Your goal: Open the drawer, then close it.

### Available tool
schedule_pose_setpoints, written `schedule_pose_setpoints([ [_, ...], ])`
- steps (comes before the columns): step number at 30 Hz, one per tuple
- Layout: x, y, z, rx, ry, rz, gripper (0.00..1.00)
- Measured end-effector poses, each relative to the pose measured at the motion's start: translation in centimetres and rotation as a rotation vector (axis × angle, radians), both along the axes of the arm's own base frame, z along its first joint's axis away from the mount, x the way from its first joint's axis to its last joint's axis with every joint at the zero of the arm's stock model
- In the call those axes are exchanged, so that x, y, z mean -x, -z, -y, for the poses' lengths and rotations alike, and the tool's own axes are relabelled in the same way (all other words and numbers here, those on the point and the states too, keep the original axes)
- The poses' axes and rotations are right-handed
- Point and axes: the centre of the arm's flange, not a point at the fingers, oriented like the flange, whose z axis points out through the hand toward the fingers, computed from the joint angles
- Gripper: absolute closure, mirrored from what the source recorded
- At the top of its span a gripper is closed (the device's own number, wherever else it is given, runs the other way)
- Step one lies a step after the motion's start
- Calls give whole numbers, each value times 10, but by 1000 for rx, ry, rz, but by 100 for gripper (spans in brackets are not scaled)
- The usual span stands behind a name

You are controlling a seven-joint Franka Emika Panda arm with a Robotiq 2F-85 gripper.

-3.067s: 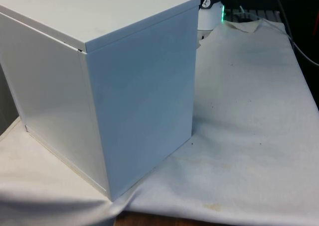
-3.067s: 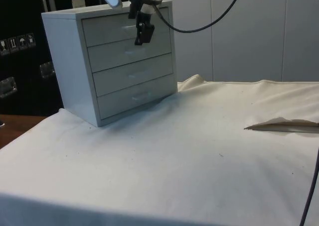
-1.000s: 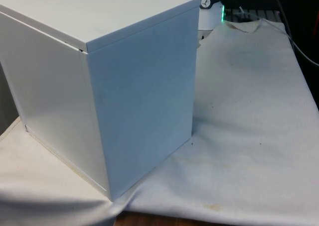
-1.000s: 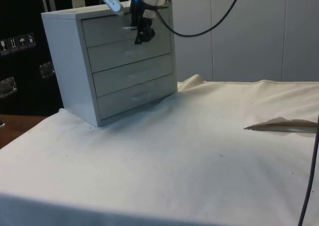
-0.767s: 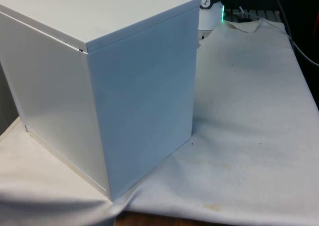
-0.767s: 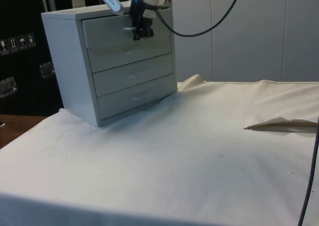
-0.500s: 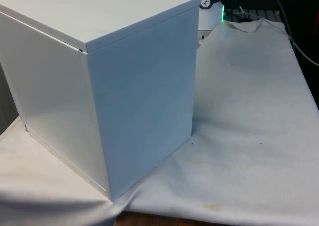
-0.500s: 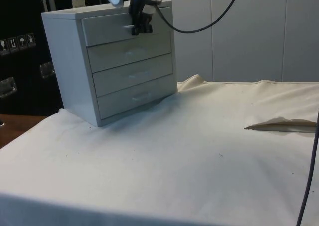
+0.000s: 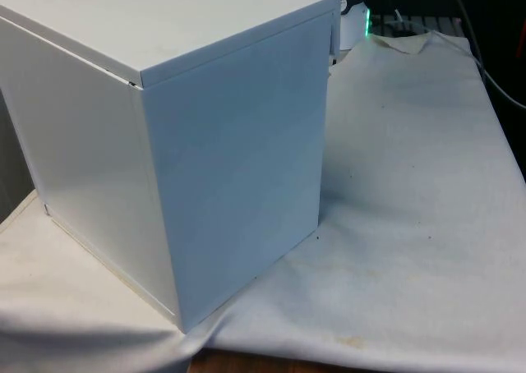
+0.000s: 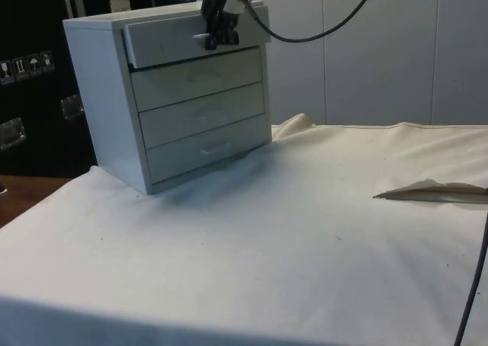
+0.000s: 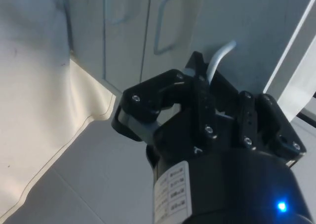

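Observation:
A white chest of drawers (image 10: 114, 94) stands at the table's far left in the side view, and its plain back and side (image 9: 164, 143) face the front view. Its top drawer (image 10: 168, 43) sticks out a little from the chest. The edge of that drawer's front (image 9: 334, 28) shows past the chest's corner in the front view. My gripper (image 10: 219, 33) is shut on the top drawer's handle. In the wrist view the black fingers (image 11: 197, 86) of my gripper (image 11: 210, 78) pinch the curved white handle (image 11: 220, 56). The three lower drawers (image 10: 202, 113) sit flush.
The white cloth (image 10: 305, 239) covers the table, with a raised fold (image 10: 427, 192) near the side view's right edge. The lower drawers' handles (image 11: 165, 21) show in the wrist view. A black cable (image 10: 320, 26) hangs from the arm above the chest.
The gripper has shut on the top drawer's handle and pulled outward. The top drawer, flush one second ago, now stands slightly out of the chest.

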Motion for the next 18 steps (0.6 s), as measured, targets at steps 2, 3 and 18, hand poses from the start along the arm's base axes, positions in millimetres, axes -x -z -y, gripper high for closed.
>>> schedule_pose_setpoints([
  [2, 3, 0, -3, -1, 2, -3, 100],
  [3, 6, 0, -7, 0, 4, -3, 100],
  [18, 31, -1, -33, 4, 20, -6, 100],
])
